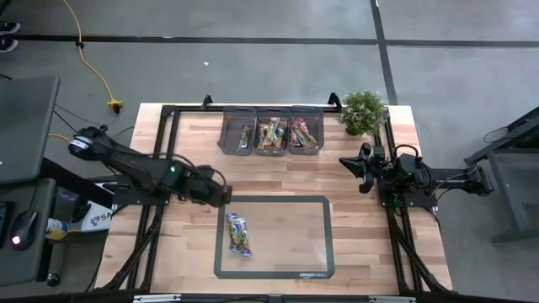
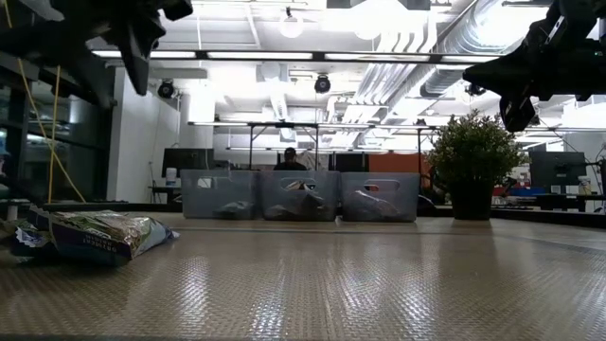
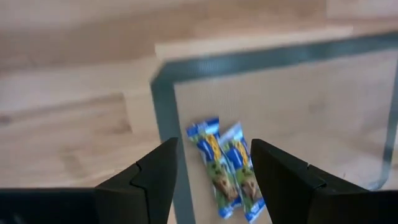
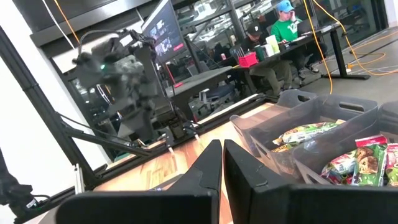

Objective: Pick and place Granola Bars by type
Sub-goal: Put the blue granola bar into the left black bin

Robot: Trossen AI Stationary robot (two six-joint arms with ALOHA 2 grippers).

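Two blue granola bars [image 1: 238, 233] lie touching at 6 o'clock below our open, empty left gripper [image 3: 213, 177], so we risk pinching both.

Two granola bars [image 1: 238, 233] side by side in mat [image 1: 274, 273] left part; three bins [image 1: 271, 131] in row at surface [image 1: 194, 151] far edge; plant [image 1: 363, 111] right of bins; left gripper [image 1: 226, 195] above mat's far-left corner

Two blue-wrapped granola bars [image 1: 238, 233] lying flat and side by side, touching, near the left edge of the grey-bordered mat. More granola bars in the three bins: blue [image 1: 246, 135], orange-tan and green [image 1: 271, 133], pink-red [image 1: 301, 133].
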